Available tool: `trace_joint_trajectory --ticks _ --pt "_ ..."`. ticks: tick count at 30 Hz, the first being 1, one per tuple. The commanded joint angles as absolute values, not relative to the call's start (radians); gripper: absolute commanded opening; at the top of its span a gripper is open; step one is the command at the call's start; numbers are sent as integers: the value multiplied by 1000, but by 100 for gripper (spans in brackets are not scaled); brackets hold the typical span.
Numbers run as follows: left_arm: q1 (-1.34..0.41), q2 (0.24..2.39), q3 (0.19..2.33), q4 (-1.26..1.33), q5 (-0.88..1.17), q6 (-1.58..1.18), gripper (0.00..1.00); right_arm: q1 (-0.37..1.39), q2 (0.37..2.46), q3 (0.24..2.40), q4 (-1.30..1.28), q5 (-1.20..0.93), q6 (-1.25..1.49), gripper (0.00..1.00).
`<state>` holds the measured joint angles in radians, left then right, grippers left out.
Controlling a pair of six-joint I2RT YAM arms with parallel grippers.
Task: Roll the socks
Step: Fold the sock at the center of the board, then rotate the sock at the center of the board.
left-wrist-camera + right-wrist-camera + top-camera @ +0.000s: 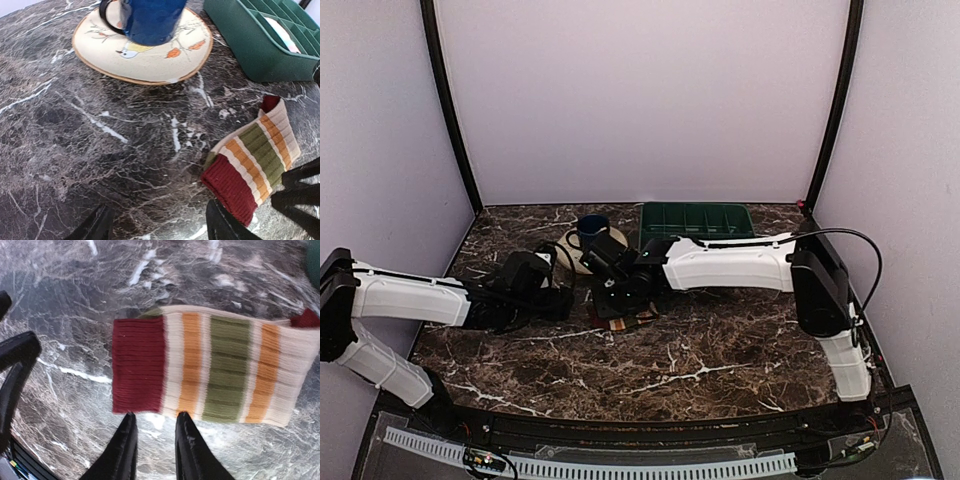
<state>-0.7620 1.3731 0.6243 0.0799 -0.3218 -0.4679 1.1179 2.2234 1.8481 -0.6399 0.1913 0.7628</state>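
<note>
Near the middle of the marble table [75, 150] the striped sock [210, 367] lies flat and not rolled, its maroon cuff toward the left arm and a maroon tip at the other end, close to the green tray [240, 45]. The right gripper [155, 435] hangs over the sock's long edge, its fingers parted only narrowly with bare marble showing between them, so it holds nothing. The left gripper [160, 227] stands wide and empty just beside the cuff. The pink sock cannot be made out; something pale sits in one tray compartment, but too little of it shows to name it. Several things could go wrong. With so slim a gap, the right fingers may catch only the top layer of ribbed knit, or none, and push the sock across the smooth stone instead of turning it over. Any roll that does start may be loose, since soft fabric tends to spring open unless the cuff is pinned. The two grippers also work very near each other at the cuff end, so a careless reach could knock them together. A sideways drag might bunch the sock against the tray, while the blue mug [150, 17] on its plate [100, 45] seems far enough away to be safe.
</note>
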Motion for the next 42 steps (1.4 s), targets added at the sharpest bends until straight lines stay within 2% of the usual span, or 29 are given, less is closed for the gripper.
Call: trace_joint_trajectory --ticks 1,5,10,24,31,42 --pt "-788 1380 660 123 -280 -404 66 1077 2046 1654 -462 217 757 22" --pt "-797 1421 683 198 -205 -369 66 1019 1943 1438 -268 132 754 16" --pt "-802 1507 752 247 -109 -315 65 949 1898 1309 -88 4 755 11" --pt "-808 1652 863 246 -47 -238 63 847 2006 1248 167 -217 793 8" --pt "-808 1659 868 241 -45 -231 63 835 2049 1238 173 -201 800 8" --pt "-811 1669 849 241 -47 -218 62 813 2061 1218 110 -48 821 7"
